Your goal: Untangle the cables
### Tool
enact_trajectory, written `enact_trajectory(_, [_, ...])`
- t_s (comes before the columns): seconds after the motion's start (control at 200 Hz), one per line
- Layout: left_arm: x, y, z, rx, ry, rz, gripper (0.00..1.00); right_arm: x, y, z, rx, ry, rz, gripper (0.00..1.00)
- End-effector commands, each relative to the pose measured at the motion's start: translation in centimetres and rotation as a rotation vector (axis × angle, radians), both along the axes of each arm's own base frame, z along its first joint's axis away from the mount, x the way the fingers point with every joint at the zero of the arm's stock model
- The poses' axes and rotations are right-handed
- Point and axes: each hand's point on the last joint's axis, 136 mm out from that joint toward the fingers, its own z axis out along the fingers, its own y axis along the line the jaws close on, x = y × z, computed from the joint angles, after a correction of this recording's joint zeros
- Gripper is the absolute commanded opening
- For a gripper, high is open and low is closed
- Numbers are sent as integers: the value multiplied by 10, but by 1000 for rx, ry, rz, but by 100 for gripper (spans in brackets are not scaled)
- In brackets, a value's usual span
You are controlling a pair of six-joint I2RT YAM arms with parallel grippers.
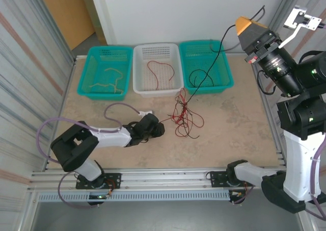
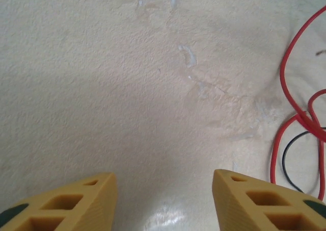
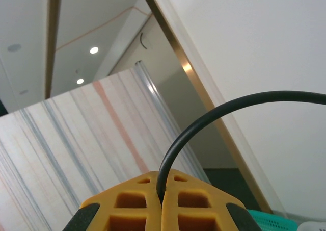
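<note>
- Roughly halfway, judging by the layout.
- Sorted: yellow-tan cable [image 1: 109,81] alone in left teal basket [image 1: 102,95]; one red cable [image 1: 159,68] alone in white basket [image 1: 158,92].
- In progress: black cable [image 3: 300,95] clamped between the closed fingers of right end effector [image 3: 163,184], held high over the far right of the table [image 1: 229,134].
- From there, slanting down across right teal basket [image 1: 219,90], a black loop lying inside, low end running into the knot.
- Left to do: red tangle [image 1: 184,118] on the table just in front of the white and right baskets. Several red loops bunched, black strand caught in it.
- Left end effector [image 2: 163,190] low over the table, just beside the tangle's left edge. Fingers apart, nothing between them. Red and black strands off to the right in the wrist view, not gripped.
- Next, probably: hold down the red bundle with the left while drawing the black free. Risk of dragging the whole knot along.
- Cannot tell the number of red cables in the knot.
</note>
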Motion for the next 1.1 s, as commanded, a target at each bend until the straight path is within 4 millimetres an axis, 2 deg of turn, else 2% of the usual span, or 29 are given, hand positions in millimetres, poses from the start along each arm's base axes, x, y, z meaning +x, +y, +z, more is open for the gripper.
enact_trajectory(0.0, [-12,2,22,-22,-33,-34,59,13,7,-9,14,66,42,0])
enact_trajectory(0.06, [-15,-6,59,-32,-146,-104,67,25,12,-26,2,113,50,0])
enact_trajectory(0.15, [-24,-27,135,-52,-406,-257,83,34,20,-40,-15,152,84,0])
enact_trajectory(0.22, [-35,-48,189,-58,-601,-381,88,36,25,-43,-12,158,114,0])
enact_trajectory(0.23, [-37,-51,195,-56,-625,-398,89,35,25,-42,-11,155,116,0])
enact_trajectory(0.25, [-40,-58,206,-60,-668,-430,90,42,29,-53,-16,182,123,0])
enact_trajectory(0.316, [-45,-78,229,-55,-767,-508,91,41,34,-53,-20,182,147,0])
enact_trajectory(0.506, [-23,-122,252,36,-926,-571,93,33,52,-53,-33,185,215,0])
enact_trajectory(0.516, [-23,-125,252,34,-932,-578,93,27,50,-44,-27,161,218,0])
enact_trajectory(0.541, [-23,-133,252,23,-946,-593,93,24,51,-40,-25,151,224,0])
enact_trajectory(0.651, [-30,-164,245,-60,-956,-689,93,19,55,-27,-12,133,253,0])
enact_trajectory(0.731, [-31,-178,235,-102,-947,-713,92,16,56,-17,1,115,270,0])
enact_trajectory(0.827, [-30,-187,223,-119,-935,-720,88,11,55,-5,10,90,281,0])
enact_trajectory(0.897, [-30,-191,218,-121,-909,-728,70,7,54,0,13,76,289,0])
enact_trajectory(0.947, [-29,-189,225,-144,-895,-702,56,5,54,-1,7,79,292,0])
enact_trajectory(0.977, [-30,-187,233,-162,-897,-690,52,6,54,-4,1,86,289,0])
enact_trajectory(1.032, [-34,-183,253,-198,-922,-687,53,8,55,-13,-11,106,287,0])
enact_trajectory(1.092, [-38,-177,274,-218,-942,-683,64,11,55,-23,-14,121,277,0])
